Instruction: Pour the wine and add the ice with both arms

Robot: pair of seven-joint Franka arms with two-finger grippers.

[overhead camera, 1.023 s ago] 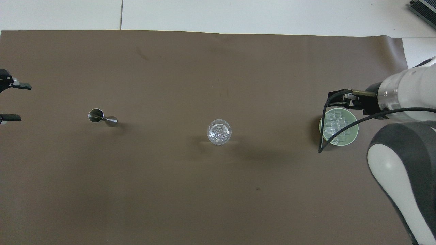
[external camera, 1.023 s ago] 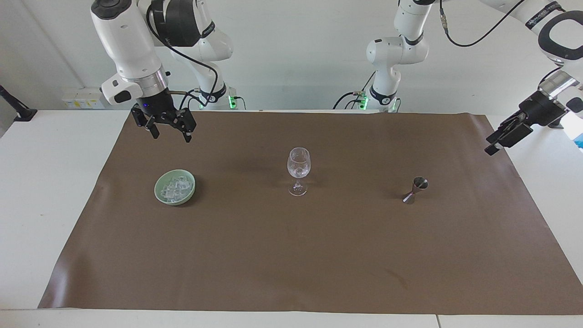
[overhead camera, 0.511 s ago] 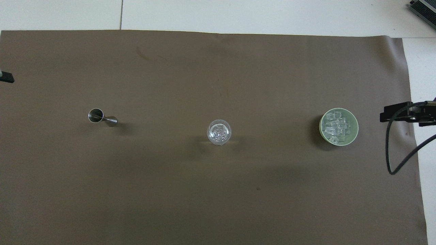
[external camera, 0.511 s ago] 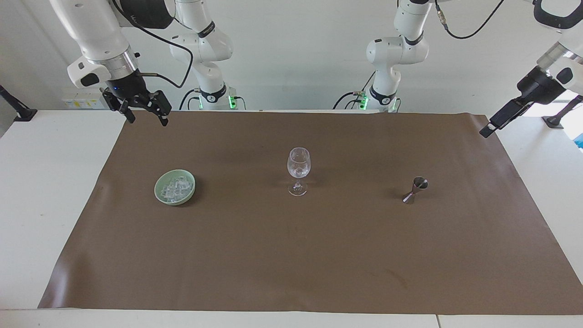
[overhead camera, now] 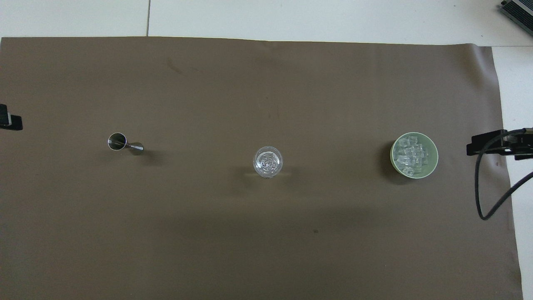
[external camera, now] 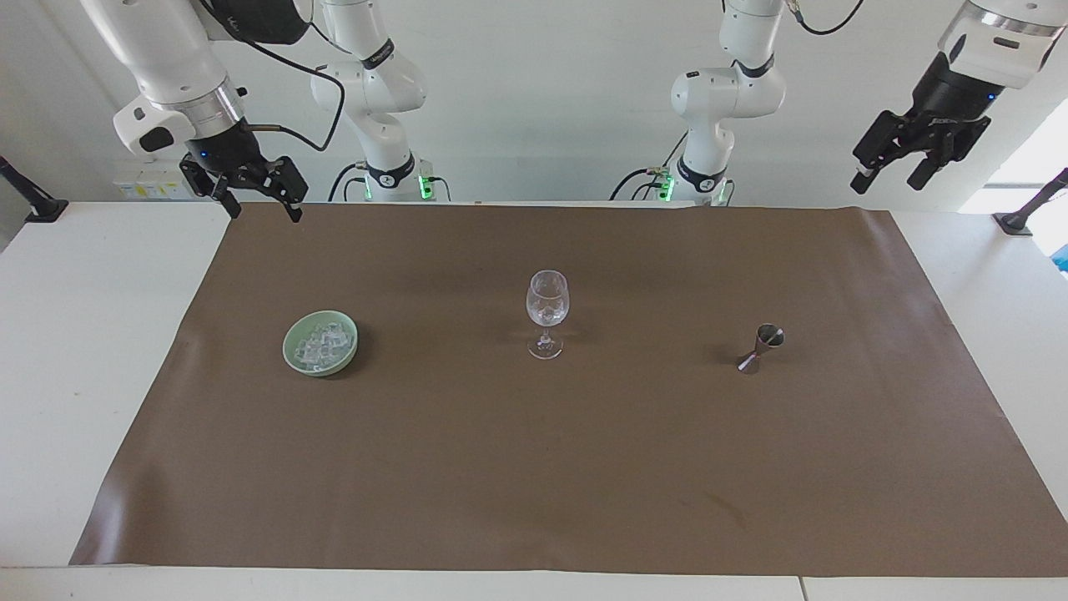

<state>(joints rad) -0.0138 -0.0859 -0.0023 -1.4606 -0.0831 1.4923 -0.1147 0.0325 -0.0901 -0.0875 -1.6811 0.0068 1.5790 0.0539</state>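
Overhead, both tools are cut off, 1 fingertip showing at the left edge.

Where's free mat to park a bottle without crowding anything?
Bare brown mat farther from the robots than the row of bowl of ice, wine glass and jigger. Also bare: the gaps between those three. Nowhere is crowded.

I am seeing a matt brown paper sheet, a clear shiny wine glass, a shiny metal measuring cup, a smooth green bowl and glassy ice.
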